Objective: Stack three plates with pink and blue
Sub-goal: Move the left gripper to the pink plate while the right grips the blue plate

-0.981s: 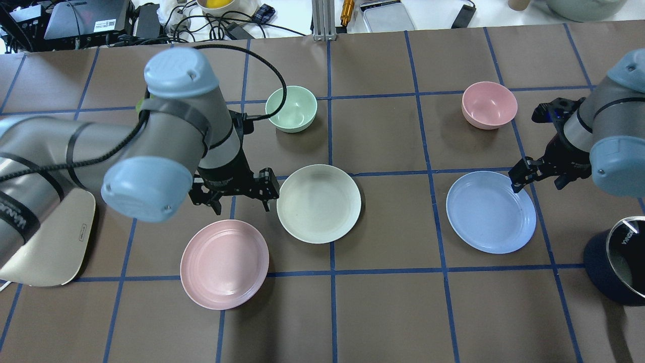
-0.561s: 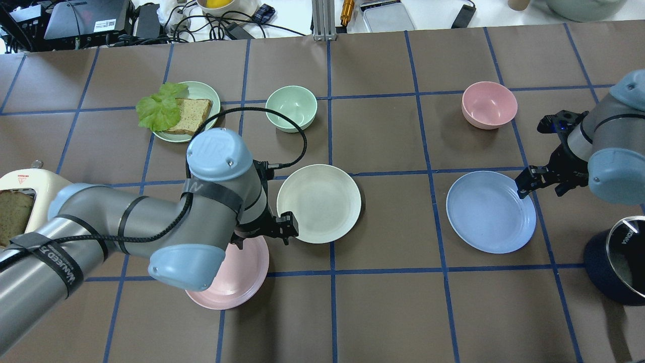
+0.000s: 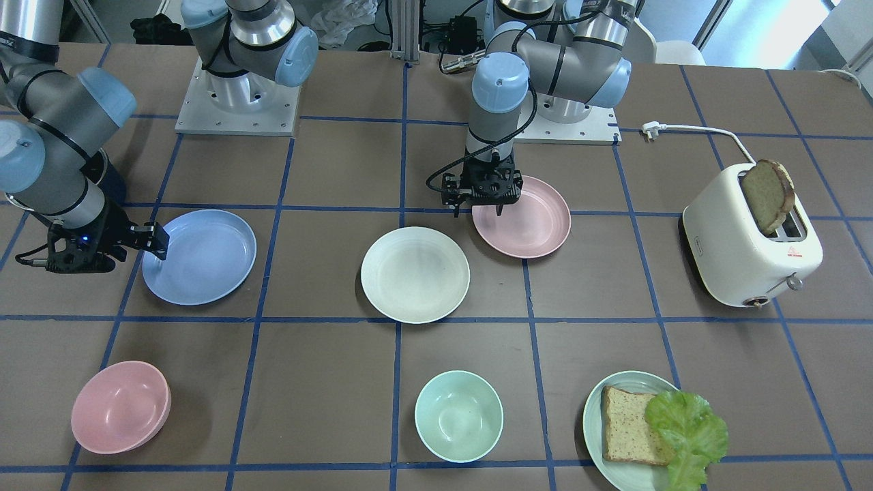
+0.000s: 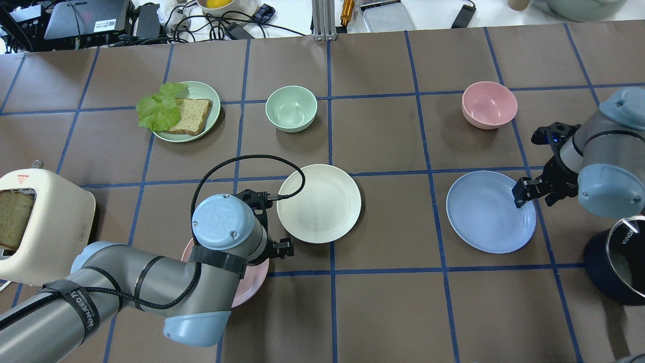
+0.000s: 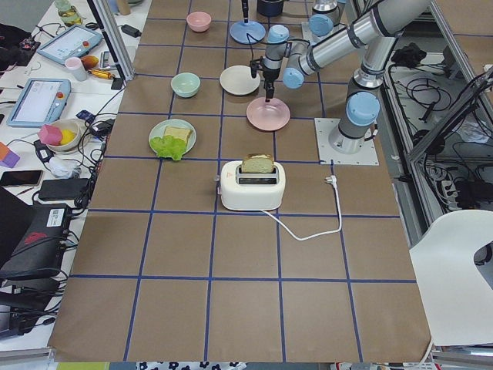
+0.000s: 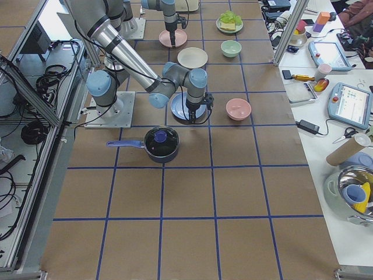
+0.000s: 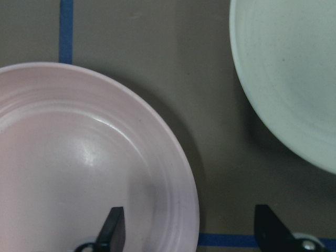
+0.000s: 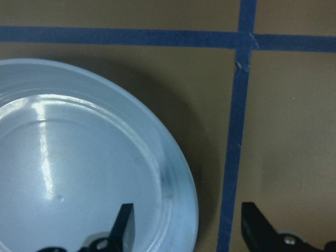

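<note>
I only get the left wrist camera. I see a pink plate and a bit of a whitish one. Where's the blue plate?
Observer: The blue plate lies flat on the table past the cream plate, on the right arm's side.
Kid: Is somebody grabbing it?
Observer: The right gripper is open at its rim, with one finger over the plate and one outside it.
Kid: Is anything else pink?
Observer: Yes, a deeper pink bowl stands alone beyond the blue plate.
</note>
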Robot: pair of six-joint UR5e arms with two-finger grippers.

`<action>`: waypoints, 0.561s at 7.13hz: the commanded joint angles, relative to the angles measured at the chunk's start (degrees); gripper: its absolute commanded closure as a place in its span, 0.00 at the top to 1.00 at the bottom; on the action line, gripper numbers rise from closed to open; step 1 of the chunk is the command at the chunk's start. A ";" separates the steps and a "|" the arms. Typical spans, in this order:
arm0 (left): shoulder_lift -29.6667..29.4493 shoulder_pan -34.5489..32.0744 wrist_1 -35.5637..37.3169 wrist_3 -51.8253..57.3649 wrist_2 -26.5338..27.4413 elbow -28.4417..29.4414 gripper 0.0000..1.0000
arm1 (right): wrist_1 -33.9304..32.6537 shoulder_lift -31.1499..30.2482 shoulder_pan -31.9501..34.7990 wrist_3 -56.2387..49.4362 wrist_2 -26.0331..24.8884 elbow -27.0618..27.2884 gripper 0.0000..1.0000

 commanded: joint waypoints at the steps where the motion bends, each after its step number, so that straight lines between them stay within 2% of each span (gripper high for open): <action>1: -0.44 -0.13 1.15 0.60 1.18 -1.65 0.52 | -1.29 0.03 -0.06 0.08 0.01 0.96 0.62; 2: -0.53 -0.13 1.06 0.68 1.27 -1.75 0.52 | -1.29 0.03 -0.50 0.08 0.00 1.14 0.55; 3: -0.53 -0.13 1.06 0.68 1.27 -1.66 0.43 | -1.20 0.11 -1.20 0.16 0.09 1.66 0.50; 4: -0.53 -0.13 1.06 0.68 1.27 -1.57 0.19 | -1.20 0.03 -1.47 0.25 0.27 1.93 0.41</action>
